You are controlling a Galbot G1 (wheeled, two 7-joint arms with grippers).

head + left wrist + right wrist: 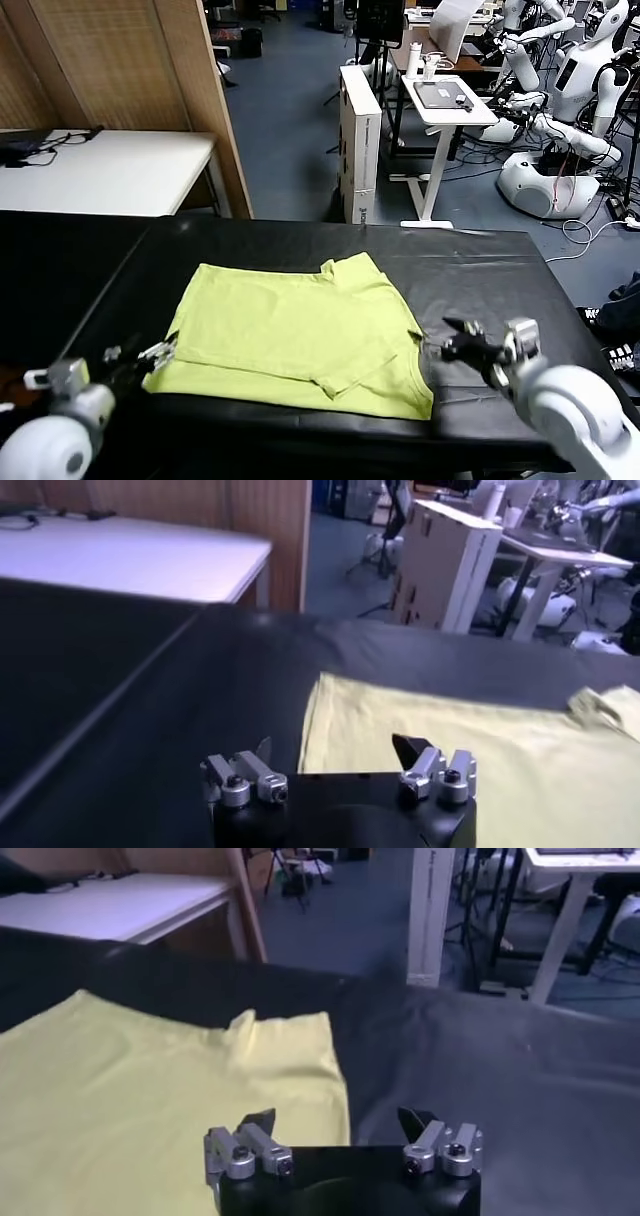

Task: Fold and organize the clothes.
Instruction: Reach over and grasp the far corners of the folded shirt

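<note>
The lime yellow-green T-shirt (295,335) lies partly folded on the black table cloth (470,270), its lower part doubled over and a sleeve showing at the far edge. My left gripper (165,350) hovers open just beyond the shirt's near left corner, holding nothing. In the left wrist view the shirt (480,760) spreads ahead of the open left gripper (335,748). My right gripper (455,340) stands open by the shirt's right edge, empty. The right wrist view shows the shirt (150,1088) under and ahead of the open right gripper (338,1118).
A white table (100,170) and a wooden partition (130,70) stand at the back left. Beyond the table are a cardboard box (360,140), a white desk (450,100) and other robots (560,110). Bare cloth lies on both sides of the shirt.
</note>
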